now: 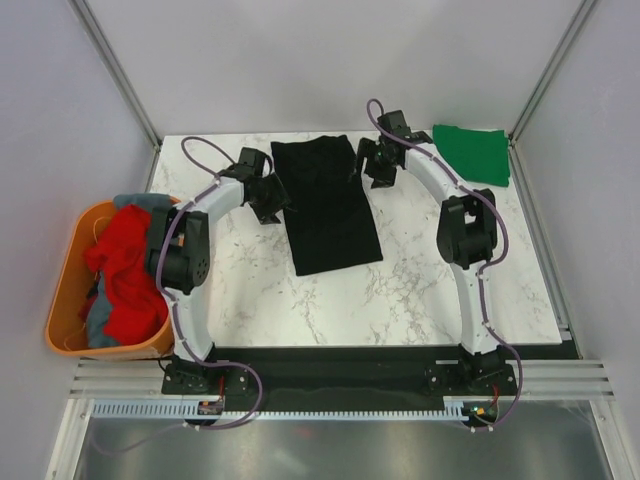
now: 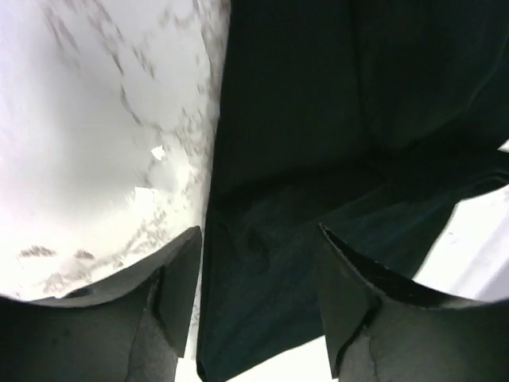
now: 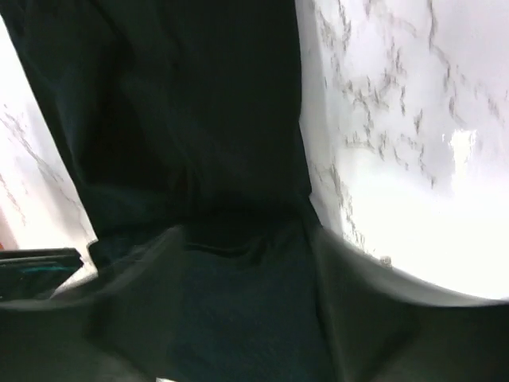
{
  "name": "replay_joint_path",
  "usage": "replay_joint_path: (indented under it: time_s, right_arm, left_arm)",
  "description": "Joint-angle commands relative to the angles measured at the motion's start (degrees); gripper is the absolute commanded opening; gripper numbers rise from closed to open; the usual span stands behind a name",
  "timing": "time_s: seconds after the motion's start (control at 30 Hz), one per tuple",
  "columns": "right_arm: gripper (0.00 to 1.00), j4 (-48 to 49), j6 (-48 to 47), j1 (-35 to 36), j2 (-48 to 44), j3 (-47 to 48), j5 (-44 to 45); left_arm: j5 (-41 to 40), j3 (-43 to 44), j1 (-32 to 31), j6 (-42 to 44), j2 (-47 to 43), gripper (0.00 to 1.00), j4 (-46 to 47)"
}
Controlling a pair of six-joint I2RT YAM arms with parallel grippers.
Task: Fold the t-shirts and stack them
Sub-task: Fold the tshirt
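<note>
The black t-shirt (image 1: pixel 325 205) lies flat in a long folded strip on the middle of the marble table (image 1: pixel 400 290). My left gripper (image 1: pixel 272 207) hovers at its left edge and my right gripper (image 1: pixel 368 172) at its upper right edge. In the left wrist view the gripper (image 2: pixel 258 267) is open, with the black cloth (image 2: pixel 318 119) lying below the gap. The right wrist view is blurred, but the gripper (image 3: pixel 246 274) stands open over the black cloth (image 3: pixel 199 103). A folded green t-shirt (image 1: pixel 472 153) lies at the back right. The red t-shirt (image 1: pixel 125 265) and the grey one (image 1: pixel 97 325) sit crumpled in the tub.
An orange plastic tub (image 1: pixel 62 300) hangs off the table's left edge beside the left arm. Frame posts rise at both back corners. A black strip (image 1: pixel 330 355) runs along the near edge between the arm bases.
</note>
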Motion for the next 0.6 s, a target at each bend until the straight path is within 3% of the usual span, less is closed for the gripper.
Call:
replay_joint_path:
  time_s: [0.0, 0.03, 0.13, 0.17, 0.23, 0.27, 0.37, 0.57]
  right_arm:
    - [0.83, -2.17, 1.11, -1.52, 2.8, 15.29, -3.85]
    - [0.87, -3.92, 1.03, -1.7, 1.67, 16.89, -3.85]
    - [0.91, -0.89, 0.32, -1.61, -8.21, 7.89, -3.24]
    - [0.91, 0.7, 0.32, -1.52, -11.49, -2.07, -2.71]
    - [0.9, 6.39, 0.58, -1.52, -21.13, -13.01, -2.45]
    - [0.89, 8.34, 0.94, -1.52, -24.06, -23.34, -2.62]
    - [0.85, 15.29, 2.78, -0.56, -33.65, -40.85, -4.64]
    - [0.83, 19.52, 2.35, 5.07, -41.93, -57.34, -2.02]
  left_arm:
    - [8.64, 7.03, 5.03, 0.38, 1.16, 0.68, -1.85]
    - [8.99, 7.82, 5.38, 0.73, 0.2, 0.73, -2.72]
    - [10.04, 7.75, 5.12, 1.96, -4.8, 0.78, -3.78]
    - [10.22, 5.74, 5.03, 1.96, -6.21, 0.79, -3.87]
    - [9.26, 3.01, 3.98, 1.87, -10.87, 0.79, -3.87]
    - [8.82, 0.21, 3.54, 1.79, -12.36, 0.77, -3.79]
    - [7.06, -4.63, 0.64, 2.14, -15.89, 0.72, -3.26]
    - [4.25, -10.36, -6.82, 0.3, -16.16, 0.65, 1.12]
